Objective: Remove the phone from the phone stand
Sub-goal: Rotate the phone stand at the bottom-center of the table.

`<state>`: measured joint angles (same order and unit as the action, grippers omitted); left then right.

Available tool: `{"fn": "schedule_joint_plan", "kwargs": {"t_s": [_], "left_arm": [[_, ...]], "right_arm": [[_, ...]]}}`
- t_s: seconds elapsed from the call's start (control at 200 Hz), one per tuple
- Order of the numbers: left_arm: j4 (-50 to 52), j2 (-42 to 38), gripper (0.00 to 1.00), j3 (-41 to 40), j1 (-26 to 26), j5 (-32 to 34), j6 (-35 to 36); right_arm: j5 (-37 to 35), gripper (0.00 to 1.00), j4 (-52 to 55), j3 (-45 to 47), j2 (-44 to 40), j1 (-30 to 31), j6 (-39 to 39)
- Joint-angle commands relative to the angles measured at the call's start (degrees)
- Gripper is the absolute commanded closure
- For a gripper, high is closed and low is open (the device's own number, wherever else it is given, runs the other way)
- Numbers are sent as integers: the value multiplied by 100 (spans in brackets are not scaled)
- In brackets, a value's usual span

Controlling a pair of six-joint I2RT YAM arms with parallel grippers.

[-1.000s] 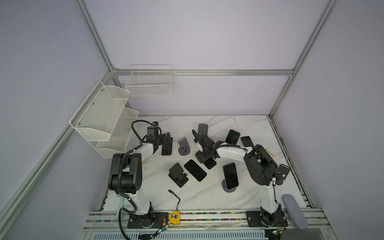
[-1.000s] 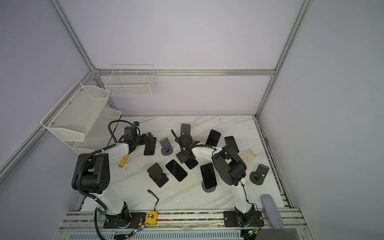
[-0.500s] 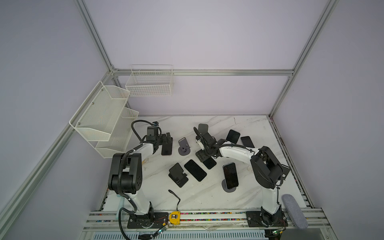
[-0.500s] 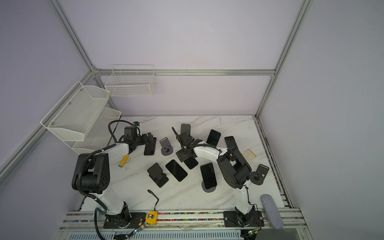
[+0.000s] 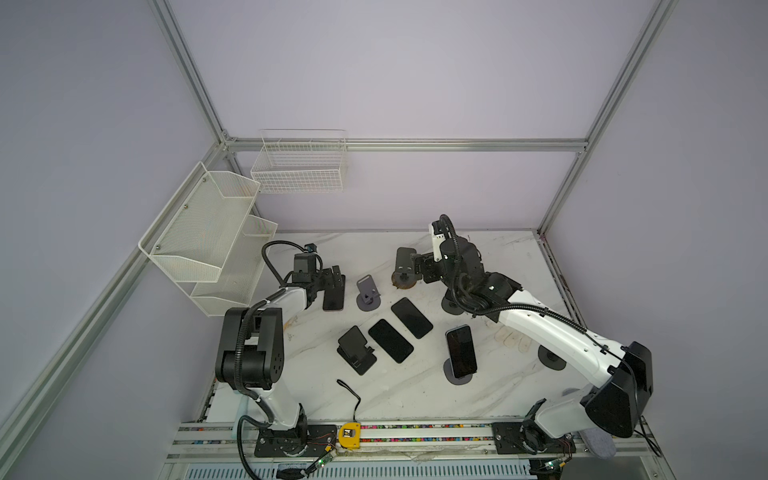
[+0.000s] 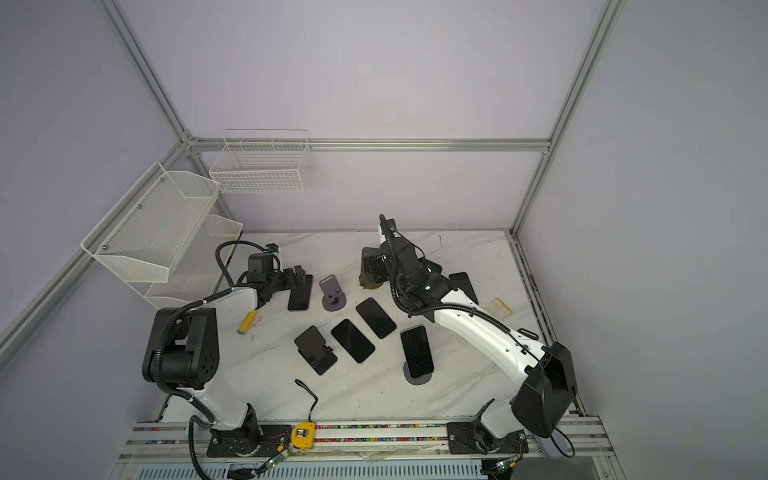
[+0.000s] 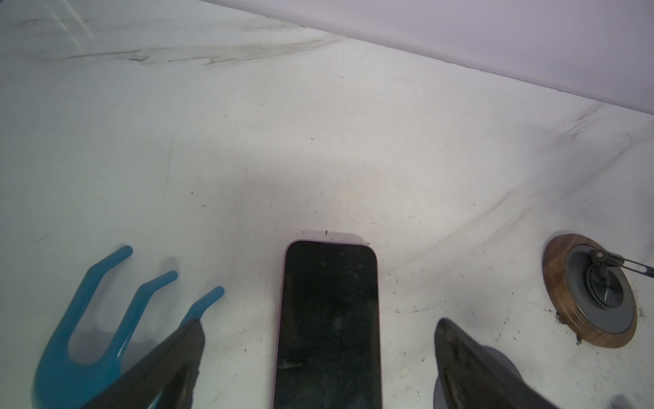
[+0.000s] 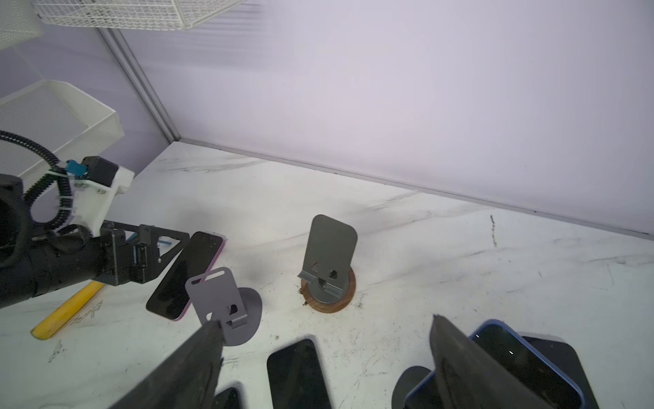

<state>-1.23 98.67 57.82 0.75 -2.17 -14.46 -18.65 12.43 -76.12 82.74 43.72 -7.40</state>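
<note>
Phone (image 5: 460, 351) leans on stand (image 5: 456, 377); loose phones (image 5: 390, 340) alongside, right arm (image 5: 552, 336) perhaps overhanging.

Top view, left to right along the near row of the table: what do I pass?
black folding stand → flat phone → second flat phone → propped phone on its round stand

A robotics lab test cell: plain lavender panels (image 5: 415, 75) in aluminium struts (image 5: 407, 144) box in a marble-patterned tabletop (image 5: 407, 399). A left arm (image 5: 253, 345) and a right arm (image 5: 552, 336) are bolted to a slotted rail (image 5: 415, 436) along the lower edge of both top views (a bare circuit board (image 5: 326, 458) dangles below it). White mesh shelves (image 5: 199, 232) hang at the left; phones (image 5: 390, 340) and stands (image 5: 368, 293) lie scattered mid-frame.
</note>
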Motion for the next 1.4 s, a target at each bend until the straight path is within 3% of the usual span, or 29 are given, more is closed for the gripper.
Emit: {"fn": "schedule_joint_plan", "kwargs": {"t_s": [0.0, 0.33, 0.5, 0.635, 0.96, 1.395], "left_arm": [[-210, -243, 0, -170, -58, 26, -92], [-17, -98, 0, 22, -67, -15, -90], [-34, -24, 0, 99, -75, -57, -79], [-156, -58, 0, 32, -100, -159, -73], [-281, -106, 0, -57, -151, -212, -131], [-290, -129, 0, -105, -175, -213, -165]], "right_arm": [[20, 7, 325, 161, -306, -4, -111], [809, 6, 2807, 470, -1104, -4, -940], [1274, 3, 3497, 568, -1290, -4, -1161], [1776, 3, 3784, 868, -1441, 0, -1318], [2116, 3, 4426, 1267, -1601, 11, -1106], [1776, 8, 4157, 1746, -1558, 126, -1211]]}}
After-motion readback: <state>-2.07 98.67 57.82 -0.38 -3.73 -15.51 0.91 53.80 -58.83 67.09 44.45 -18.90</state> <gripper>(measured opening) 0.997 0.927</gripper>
